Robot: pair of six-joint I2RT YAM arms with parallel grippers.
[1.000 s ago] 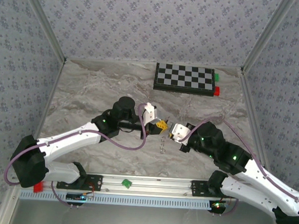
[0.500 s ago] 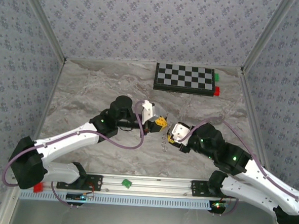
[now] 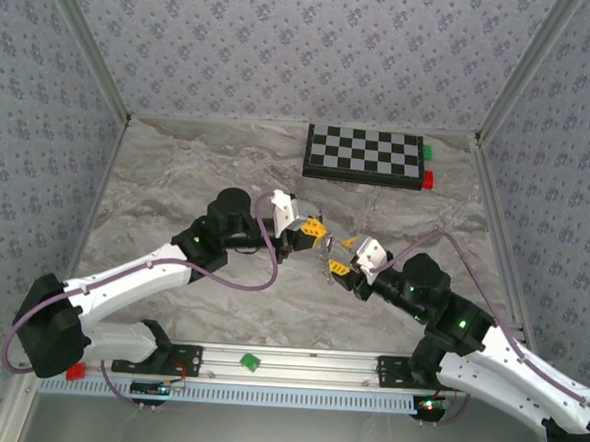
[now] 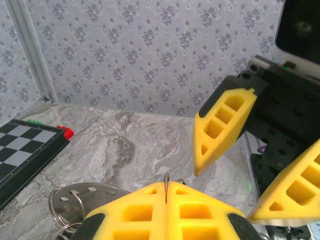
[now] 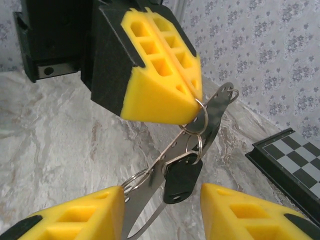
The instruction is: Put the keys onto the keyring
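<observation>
Thin silver wire keyring (image 5: 192, 131), held aloft in clamped yellow-fingered left gripper (image 5: 195, 102); black-headed key and long perforated silver strip (image 5: 212, 115) seemingly already threaded, hanging between spread right gripper (image 5: 160, 210) fingers; completion uncertain.

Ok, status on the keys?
Left claw shut on keyring, key and metal strip hanging below it. Right claw open, straddling the bunch. Chessboard far back, out of the path.

left gripper (image 3: 316, 235) over table (image 3: 176, 204) centre | right gripper (image 3: 344, 256) just right of it, nearer | key and metal strip hang under left gripper, between right fingers (image 5: 75, 215) | chessboard (image 3: 364, 155) behind both, at far edge
</observation>
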